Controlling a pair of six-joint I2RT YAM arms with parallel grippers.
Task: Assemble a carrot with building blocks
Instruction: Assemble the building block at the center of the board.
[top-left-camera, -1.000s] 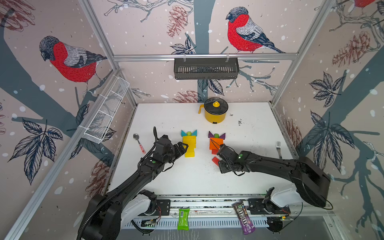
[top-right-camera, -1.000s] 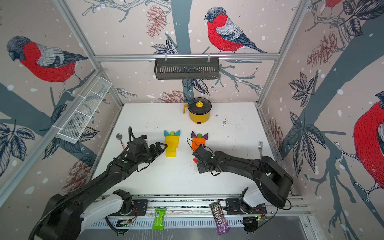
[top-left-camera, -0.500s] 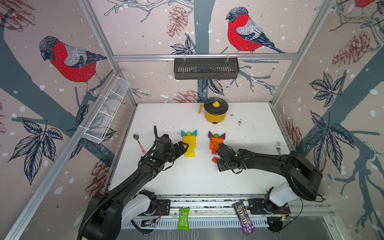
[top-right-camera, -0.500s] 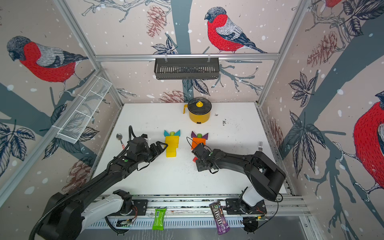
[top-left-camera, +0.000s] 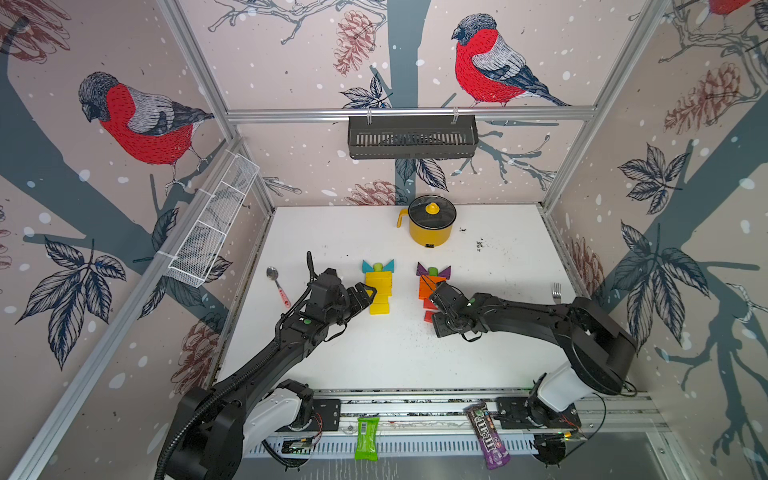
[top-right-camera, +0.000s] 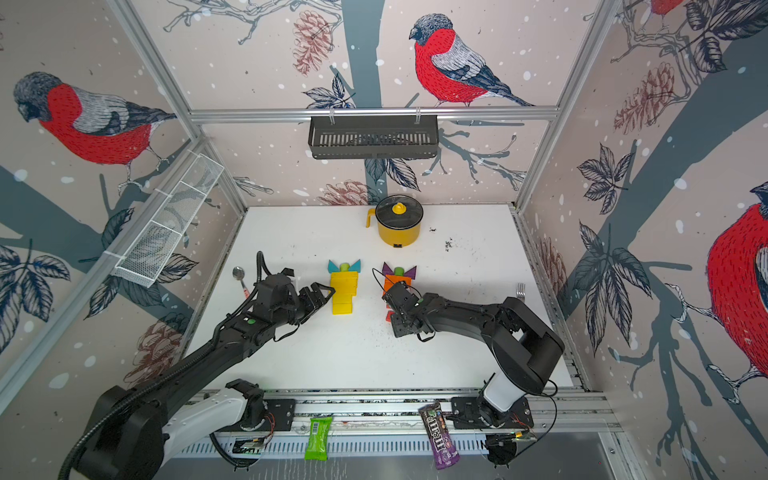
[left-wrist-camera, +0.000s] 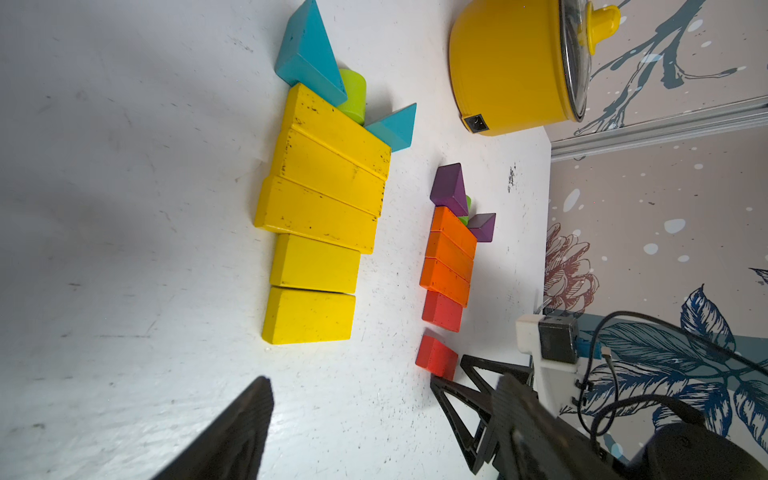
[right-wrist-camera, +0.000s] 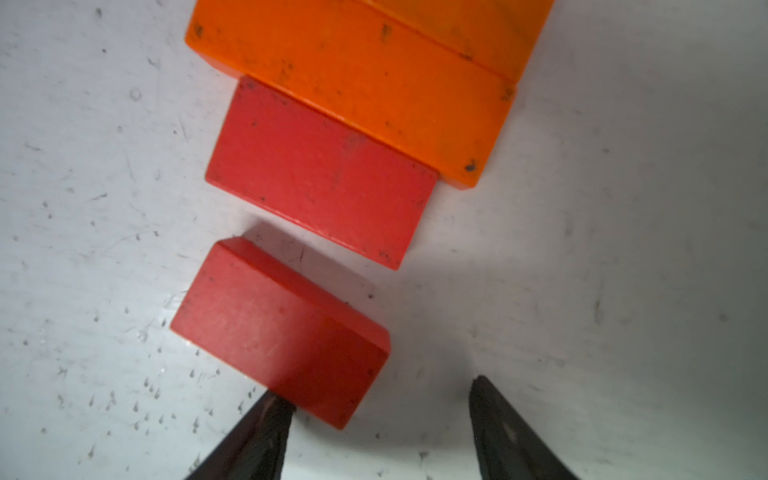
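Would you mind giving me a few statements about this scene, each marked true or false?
1. The yellow pot has its lid on. True.
2. The loose red block touches the other red block. False: bare table shows between them.
3. Two teal triangles sit at the top of the yellow blocks. True.
4. The right gripper clamps the loose red block. False: its fingers stand apart and the block lies on the table, ungripped.

One red block lies just apart from the orange carrot (yellow pot nearby).
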